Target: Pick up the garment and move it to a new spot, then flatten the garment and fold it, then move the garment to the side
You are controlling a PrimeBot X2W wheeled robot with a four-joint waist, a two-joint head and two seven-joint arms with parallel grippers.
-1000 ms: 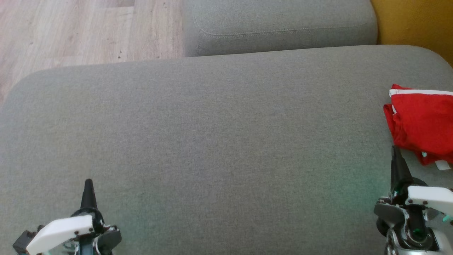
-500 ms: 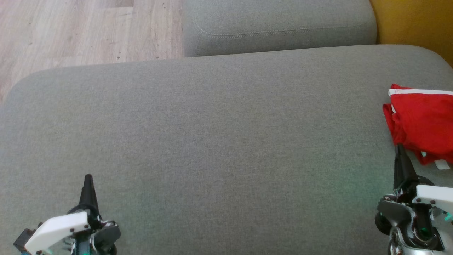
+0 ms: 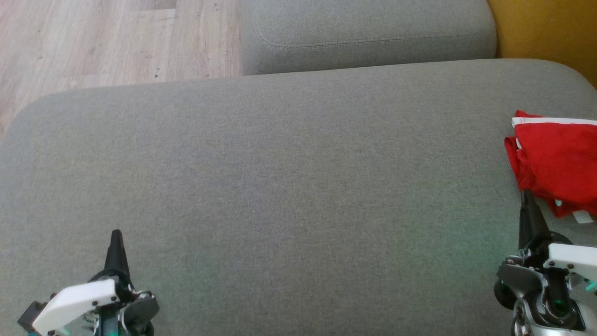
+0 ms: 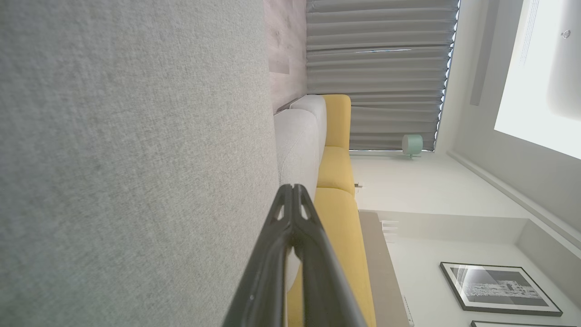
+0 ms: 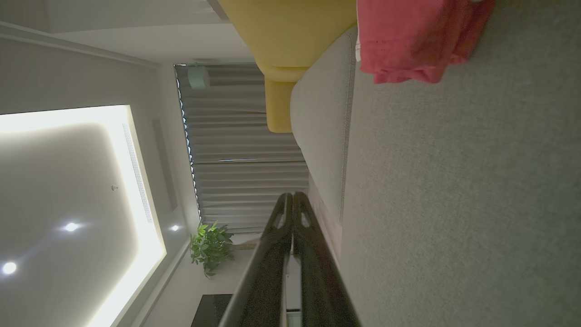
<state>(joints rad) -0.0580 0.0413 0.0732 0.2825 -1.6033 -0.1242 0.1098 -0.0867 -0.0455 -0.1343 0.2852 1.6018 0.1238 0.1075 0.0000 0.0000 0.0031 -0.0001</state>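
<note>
Noted broad grey fabric sofa seat (image 3: 280, 186). Found folded red cloth garment (image 3: 555, 163) with white trim at seat's right edge, cropped there, so long axis left unjudged. Found right gripper (image 3: 525, 193), dark fingers pressed together, tip just beside garment's near hem, pointing past it. Found left gripper (image 3: 115, 233), likewise closed, well apart near front-left corner. Judged right arm nearer.

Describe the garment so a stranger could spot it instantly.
Find the large grey cushion and follow it to its right edge. A folded garment lies there, just beyond the right gripper. It is bright red with a white stripe, against plain grey fabric.
</note>
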